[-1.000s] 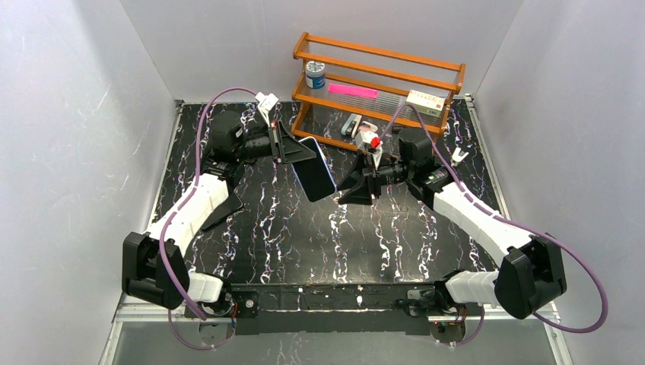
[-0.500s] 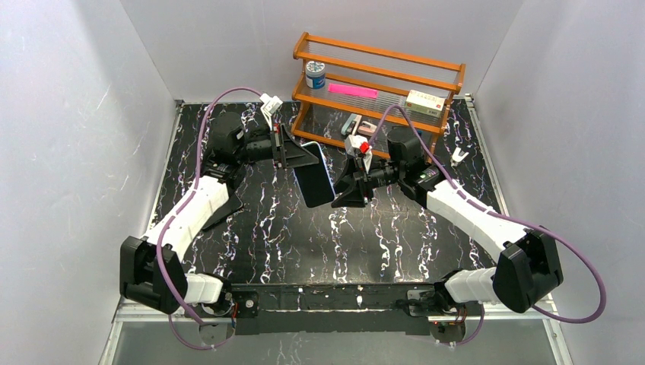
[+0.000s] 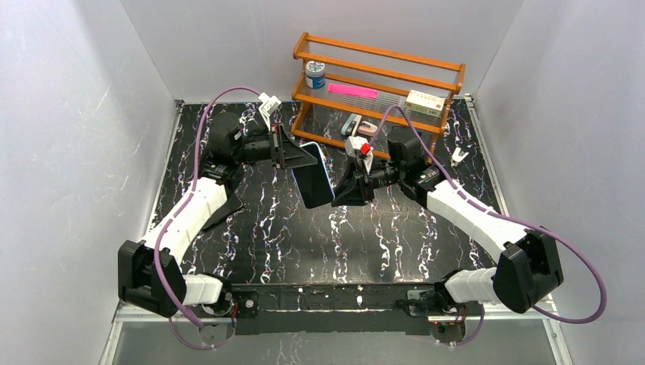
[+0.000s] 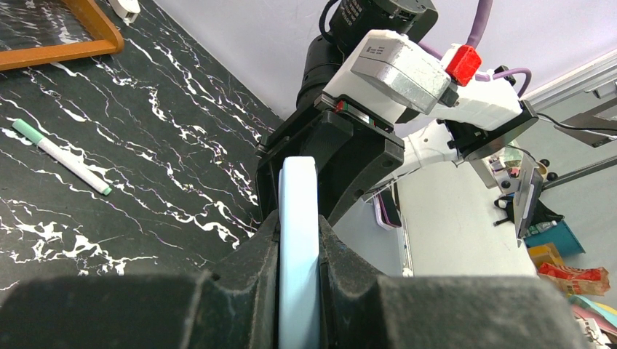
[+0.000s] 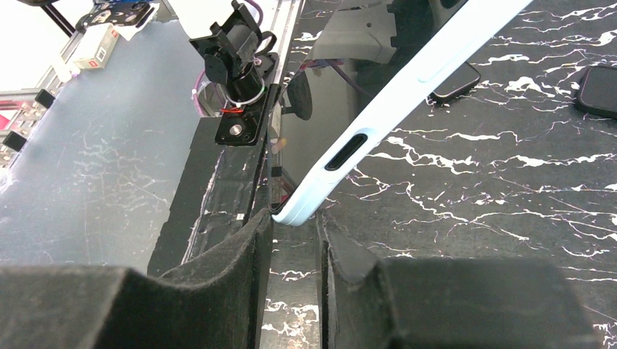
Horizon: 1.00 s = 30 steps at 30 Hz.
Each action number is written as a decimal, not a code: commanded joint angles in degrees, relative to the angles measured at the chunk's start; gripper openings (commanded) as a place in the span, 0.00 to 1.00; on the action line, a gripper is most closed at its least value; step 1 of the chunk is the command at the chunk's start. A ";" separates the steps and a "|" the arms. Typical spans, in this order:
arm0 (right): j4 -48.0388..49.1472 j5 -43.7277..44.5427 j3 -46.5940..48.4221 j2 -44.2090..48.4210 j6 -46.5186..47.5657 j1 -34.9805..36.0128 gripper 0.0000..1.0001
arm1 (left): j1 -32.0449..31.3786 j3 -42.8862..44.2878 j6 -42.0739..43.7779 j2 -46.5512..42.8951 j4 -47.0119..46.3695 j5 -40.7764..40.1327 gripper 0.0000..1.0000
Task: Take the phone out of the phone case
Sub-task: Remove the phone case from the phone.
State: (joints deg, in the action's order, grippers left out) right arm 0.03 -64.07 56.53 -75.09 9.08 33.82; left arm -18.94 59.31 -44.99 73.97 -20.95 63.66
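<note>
The phone in its light blue case (image 3: pixel 313 182) hangs tilted in the air over the middle of the black marble table. My left gripper (image 3: pixel 306 157) is shut on the case's upper end; in the left wrist view the blue edge (image 4: pixel 298 196) sits clamped between the two fingers. My right gripper (image 3: pixel 339 195) is at the phone's lower right corner. In the right wrist view the case's rounded corner (image 5: pixel 300 214) sits right at the tips of my right gripper (image 5: pixel 295 222), whose jaws stand a narrow gap apart and are not clamped on it.
A wooden rack (image 3: pixel 378 84) stands at the back with a jar (image 3: pixel 315 74), a pink strip (image 3: pixel 352 90) and a white box (image 3: pixel 426 101). A green-white pen (image 4: pixel 64 156) lies on the table. Two other dark phones (image 5: pixel 455 81) (image 5: pixel 600 87) lie flat.
My right gripper has moved left up to the phone's lower corner. My left gripper has kept its hold and shifted the phone slightly.
</note>
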 commanded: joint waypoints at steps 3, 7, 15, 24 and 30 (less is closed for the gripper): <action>1.02 -0.96 2.41 0.09 2.25 0.15 0.24 | -1.22 2.58 -1.51 -2.38 -1.41 3.19 0.00; 1.22 0.90 3.26 -0.61 3.60 0.13 0.13 | -3.21 2.39 -1.68 -2.08 -1.44 3.28 0.00; 5.15 10.23 2.95 -0.61 6.94 0.19 0.01 | -5.87 1.41 -2.89 -2.55 -1.39 4.21 0.00; 6.84 22.49 3.46 -0.74 15.36 0.07 0.01 | -6.20 0.04 -5.12 -4.22 -2.40 5.92 0.00; 7.82 21.86 3.57 -0.18 12.03 0.01 0.02 | -6.20 -0.94 -4.32 -4.80 -1.69 3.29 0.00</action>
State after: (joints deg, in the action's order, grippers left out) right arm -1.58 -48.97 56.75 -75.48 20.91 34.52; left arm -22.63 58.94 -44.42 73.12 -24.23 61.76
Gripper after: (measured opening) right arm 0.216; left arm 0.146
